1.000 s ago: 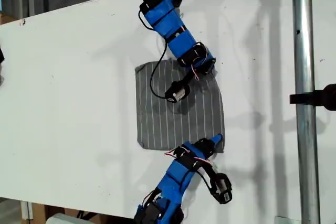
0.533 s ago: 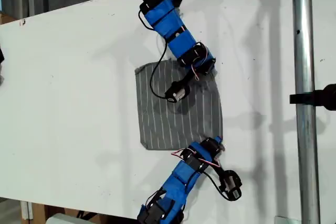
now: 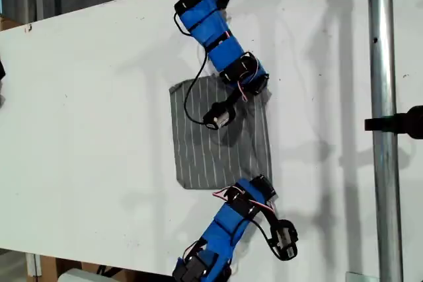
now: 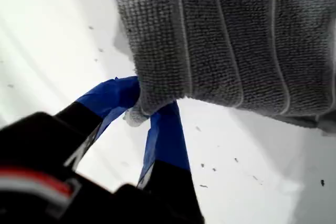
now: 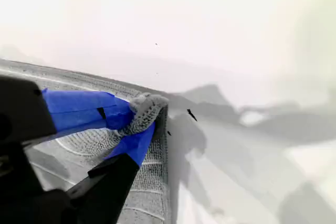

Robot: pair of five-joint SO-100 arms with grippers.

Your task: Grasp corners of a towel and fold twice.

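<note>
Lying flat on the white table [image 3: 86, 97] is one towel [image 3: 211, 140], grey terry, looped and soft, with thin white stripes. My two grippers, both blue-taped, each pinch one corner. My first gripper [image 4: 149, 109] is clamped on a nubby corner [image 4: 137, 113], the cloth spreading away beyond its tips. My second gripper [image 5: 137, 124] is closed on another corner [image 5: 147, 107].

The towel [image 3: 218, 137] is grey with thin white parallel stripes. It lies on a plain white worktop [image 3: 92, 110]. Both arms are bright blue with black joints. A silver metal pole [image 3: 385, 123] stands at the exterior view's right.
</note>
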